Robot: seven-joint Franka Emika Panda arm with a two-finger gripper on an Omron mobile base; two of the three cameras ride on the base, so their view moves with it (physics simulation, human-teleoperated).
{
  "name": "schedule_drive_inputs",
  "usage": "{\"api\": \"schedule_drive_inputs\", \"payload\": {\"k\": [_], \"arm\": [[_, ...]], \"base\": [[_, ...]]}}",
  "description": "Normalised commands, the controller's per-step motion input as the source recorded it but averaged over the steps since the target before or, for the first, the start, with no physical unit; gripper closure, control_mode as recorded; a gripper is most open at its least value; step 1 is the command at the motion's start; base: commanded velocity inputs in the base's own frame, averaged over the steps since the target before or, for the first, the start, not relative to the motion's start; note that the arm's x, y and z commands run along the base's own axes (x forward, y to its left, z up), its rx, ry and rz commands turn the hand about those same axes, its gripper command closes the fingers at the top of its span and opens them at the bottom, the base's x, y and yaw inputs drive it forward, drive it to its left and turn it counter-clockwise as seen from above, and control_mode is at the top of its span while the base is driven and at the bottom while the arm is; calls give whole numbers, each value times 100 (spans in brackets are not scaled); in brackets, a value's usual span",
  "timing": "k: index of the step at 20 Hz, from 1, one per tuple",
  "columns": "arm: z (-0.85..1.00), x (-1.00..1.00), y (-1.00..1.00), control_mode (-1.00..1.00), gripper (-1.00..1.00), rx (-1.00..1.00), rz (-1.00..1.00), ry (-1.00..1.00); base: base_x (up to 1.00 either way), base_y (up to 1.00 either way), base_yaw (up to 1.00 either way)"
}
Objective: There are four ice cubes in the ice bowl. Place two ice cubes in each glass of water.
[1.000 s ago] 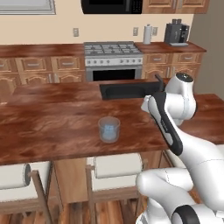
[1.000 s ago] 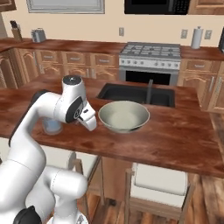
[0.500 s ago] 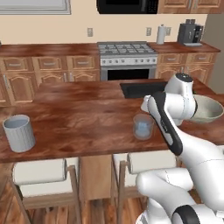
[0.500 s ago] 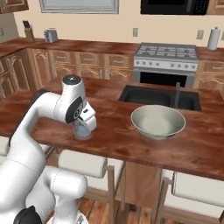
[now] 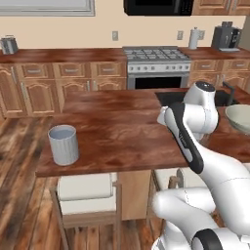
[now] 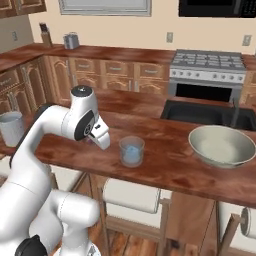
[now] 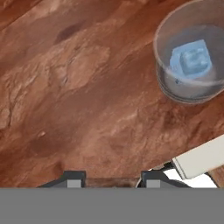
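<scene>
Inside the short clear glass (image 7: 191, 65) I can make out pale blue ice (image 7: 190, 59) sitting in the water; it reads as one block with a smaller square outline on top, so whether that is one cube or two stacked I cannot tell. That glass (image 6: 131, 151) stands on the wooden island counter (image 6: 165, 150), close to its near edge. The second glass, the taller ribbed grey-white tumbler (image 5: 63, 144), stands well apart from it at the far left end of the same counter, near the corner; I cannot see into it. That makes two glasses in all.

One ice bowl (image 6: 221, 145) rests on the counter at the other side of the short glass, in front of the sink (image 6: 207, 114). Its inside looks pale and plain from here, and no cube is distinguishable in it. In the left base view only part of the bowl peeks out past the arm.

The gripper (image 7: 111, 180) hangs low over bare wood just beside the short glass, not touching it. Its two dark fingertips (image 7: 74, 179) stand a little apart with nothing but counter showing between them, so the jaws look released and hold nothing.

Behind the island run one stove (image 6: 207, 75) and a row of wooden cabinets (image 6: 112, 75).
</scene>
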Motion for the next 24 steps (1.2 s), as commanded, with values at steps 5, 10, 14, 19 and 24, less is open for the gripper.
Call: {"api": "schedule_drive_inputs", "payload": {"k": [5,10,14,19,24], "arm": [[0,0,0,100,100,0,0,0],[0,0,0,100,100,0,0,0],[0,0,0,100,100,0,0,0],[0,0,0,100,100,0,0,0],[0,0,0,100,100,0,0,0]], "base": [[-11,53,4],[-11,51,4],[-8,47,4],[-5,47,4],[-6,49,4]]}}
